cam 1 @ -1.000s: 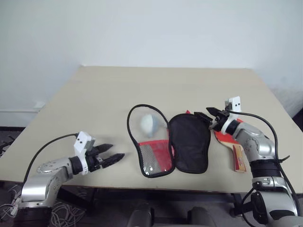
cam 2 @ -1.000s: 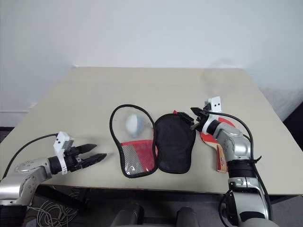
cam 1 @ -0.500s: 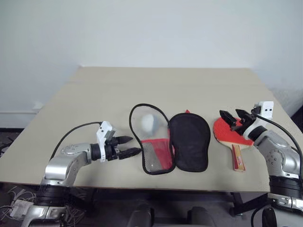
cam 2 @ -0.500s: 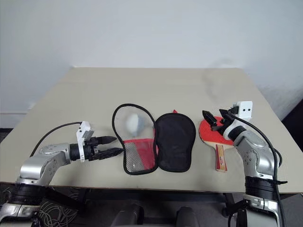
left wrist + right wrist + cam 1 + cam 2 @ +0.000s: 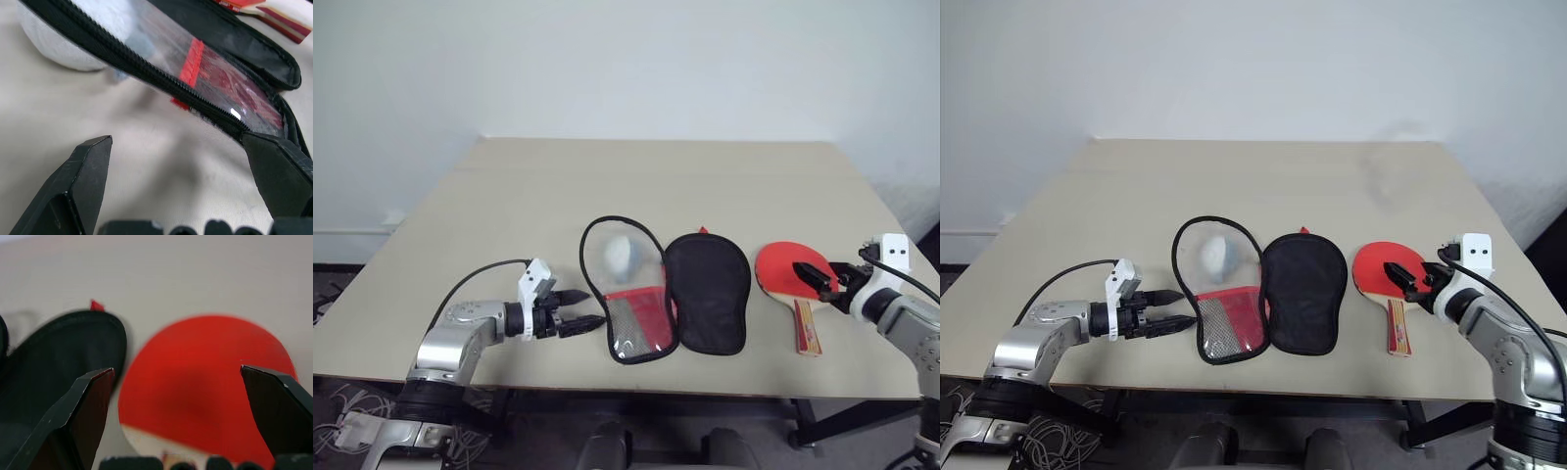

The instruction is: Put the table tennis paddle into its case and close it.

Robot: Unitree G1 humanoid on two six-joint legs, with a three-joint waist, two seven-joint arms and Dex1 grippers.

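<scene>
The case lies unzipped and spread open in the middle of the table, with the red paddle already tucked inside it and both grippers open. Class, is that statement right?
Not quite. The table tennis paddle is not inside the case; it lies on the table beside the case's black half, as the left eye view shows. The case is unzipped and spread open, and the left gripper and right gripper are open.

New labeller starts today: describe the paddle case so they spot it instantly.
On the beige table, near its front edge at the middle, the case lies unzipped and spread flat. It sits left of the red table tennis paddle: one half black fabric, the other clear with a red panel.
</scene>
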